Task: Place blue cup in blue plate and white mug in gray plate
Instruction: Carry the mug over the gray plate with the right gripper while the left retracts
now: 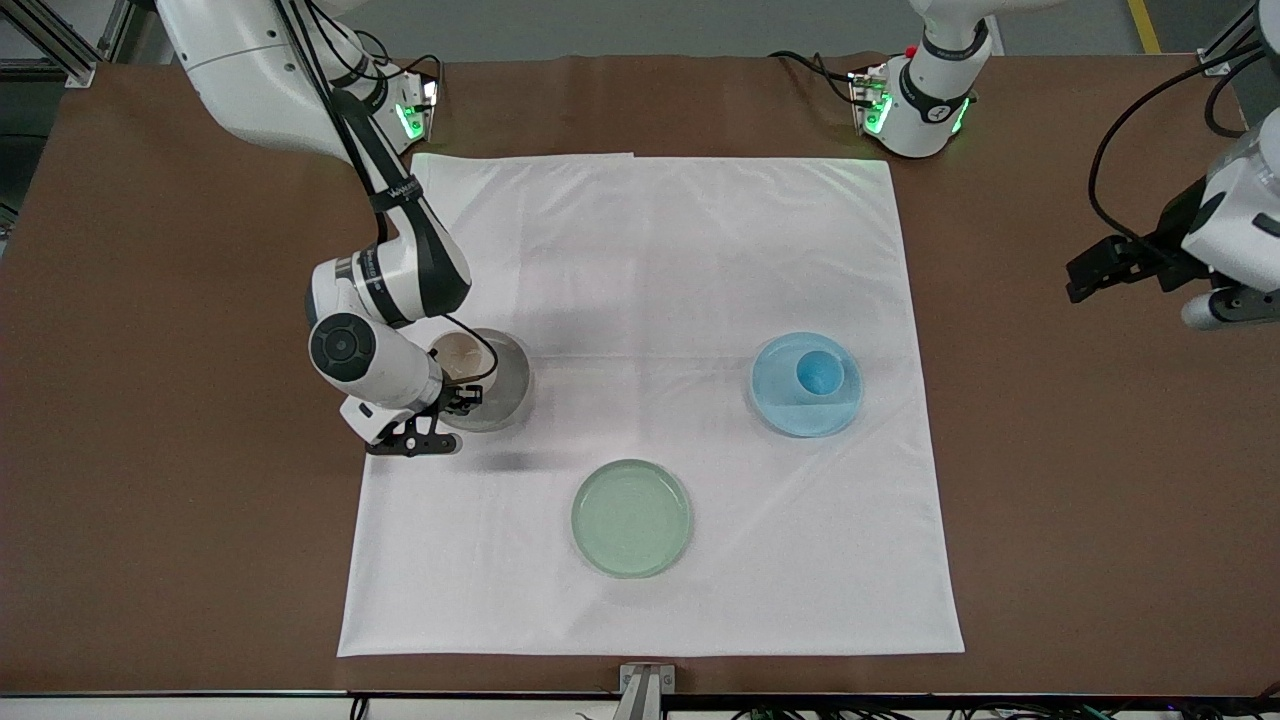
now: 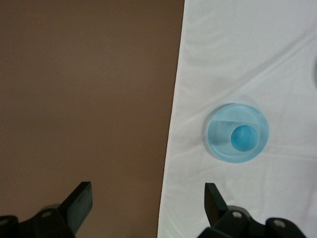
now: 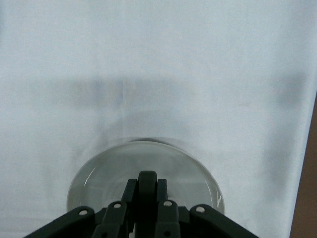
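Now the right gripper (image 1: 455,400), fingers closed on the white mug (image 1: 458,360), holds it directly over the gray plate (image 1: 505,385) toward the right arm's edge, while the left gripper (image 2: 146,203) waits spread wide.

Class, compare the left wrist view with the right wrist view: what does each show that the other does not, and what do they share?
Only the left wrist view shows the blue cup standing in the blue plate, bare brown table, and the open left gripper. Only the right wrist view shows the gray plate under the shut right gripper. Both show the white cloth.
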